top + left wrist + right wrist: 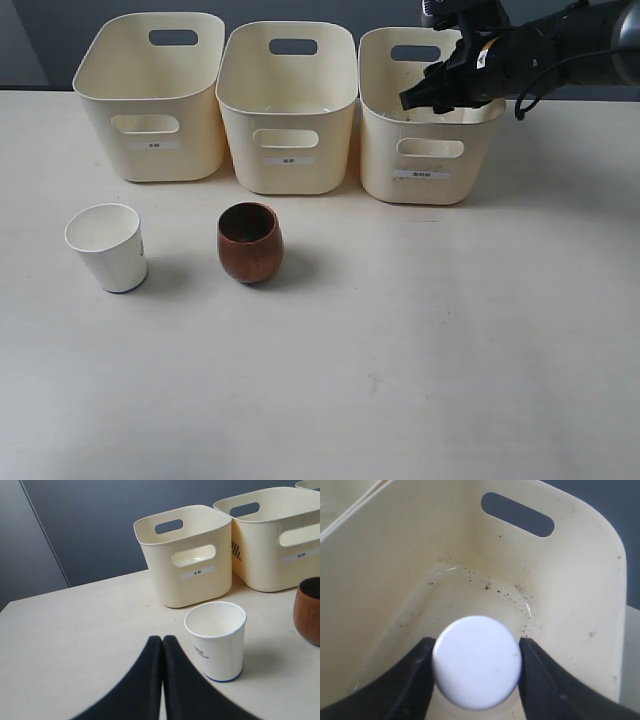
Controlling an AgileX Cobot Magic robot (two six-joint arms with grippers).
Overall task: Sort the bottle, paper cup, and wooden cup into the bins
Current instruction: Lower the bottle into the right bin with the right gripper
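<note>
My right gripper (476, 646) is shut on the bottle; only its white cap (476, 662) shows, seen from above between the black fingers (540, 675). It hangs inside the right bin (580, 595), above the speckled floor. In the exterior view that gripper (420, 98) reaches over the right bin (425, 150), and the bottle's body is hidden. The white paper cup (108, 248) and the brown wooden cup (250, 242) stand upright in front of the left bin (150, 110) and middle bin (288, 115). My left gripper (162, 641) is shut and empty, low over the table beside the paper cup (217, 642).
The three cream bins stand in a row along the table's far edge. The left wrist view also shows the wooden cup (309, 610) and two bins (187, 555) (280, 535) before a dark wall. The left arm is outside the exterior view.
</note>
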